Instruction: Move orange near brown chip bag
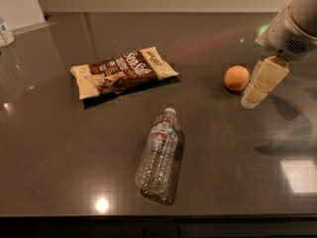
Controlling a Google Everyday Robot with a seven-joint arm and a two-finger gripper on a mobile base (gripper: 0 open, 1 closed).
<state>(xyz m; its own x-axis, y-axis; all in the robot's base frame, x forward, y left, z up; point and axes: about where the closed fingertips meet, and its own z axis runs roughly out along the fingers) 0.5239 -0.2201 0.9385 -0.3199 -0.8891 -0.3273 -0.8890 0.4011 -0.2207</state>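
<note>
Camera view: claw [252, 96] just beside orange [236, 78]; arm [295, 28] cut off.

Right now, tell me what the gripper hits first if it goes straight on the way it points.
Probably the tabletop: the gripper points down and slightly left, its tip close beside the orange. It looks set to miss the fruit, though depth is unclear.

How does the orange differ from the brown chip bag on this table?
The orange is small, round and plain; the brown chip bag is larger, flat, rectangular and lettered. The orange sits right beside the gripper; the bag lies far from it. Both rest on the dark table.
</note>
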